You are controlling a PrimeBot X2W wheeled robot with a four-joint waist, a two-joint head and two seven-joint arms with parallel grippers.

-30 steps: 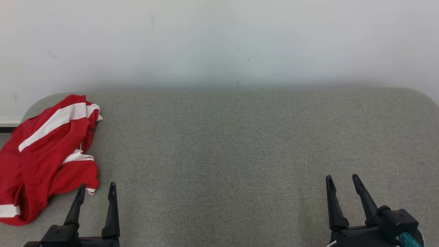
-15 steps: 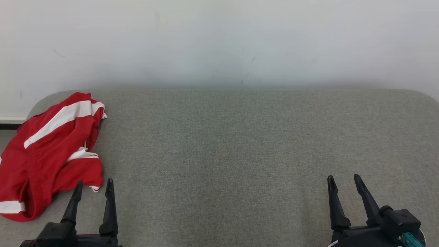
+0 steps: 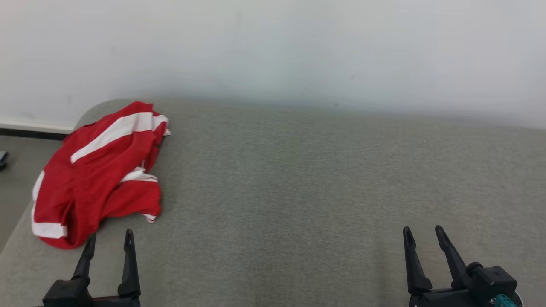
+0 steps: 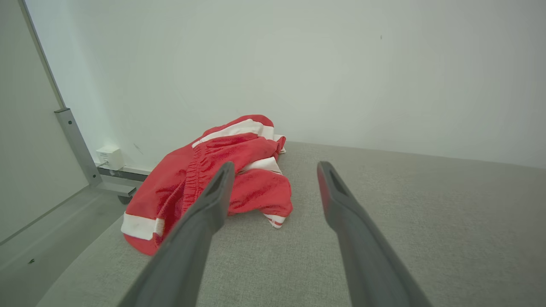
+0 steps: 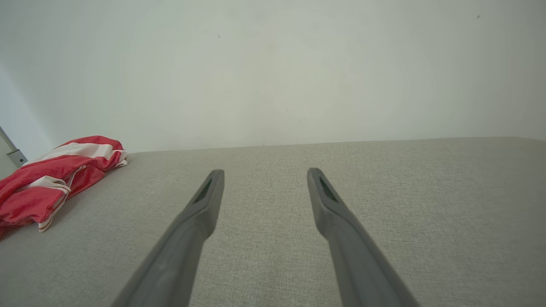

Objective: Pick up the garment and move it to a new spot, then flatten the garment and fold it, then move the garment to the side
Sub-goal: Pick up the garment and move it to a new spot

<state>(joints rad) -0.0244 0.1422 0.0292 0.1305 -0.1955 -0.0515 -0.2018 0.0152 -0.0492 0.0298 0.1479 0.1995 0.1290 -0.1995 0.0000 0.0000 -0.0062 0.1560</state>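
Note:
The garment (image 3: 96,175) is a red piece with white bands, lying crumpled at the far left of the grey fabric table (image 3: 298,179); it also appears in the left wrist view (image 4: 247,192) and at the left edge of the right wrist view (image 5: 51,183). My left gripper (image 3: 109,238) stands open just in front of the garment's near edge, apart from it, nothing between its fingers. At the lower right my right gripper (image 3: 422,234) is open over bare table, far from the garment.
A white wall (image 3: 273,47) rises behind the table. Left of the table's rounded corner the floor (image 3: 17,166) shows, with a grey panel (image 4: 30,128) and a white wall socket (image 4: 110,157) beyond the garment.
The camera has swung left, so the whole picture has shifted right and the floor has come into view. Both grippers stay open, and the garment lies as before.

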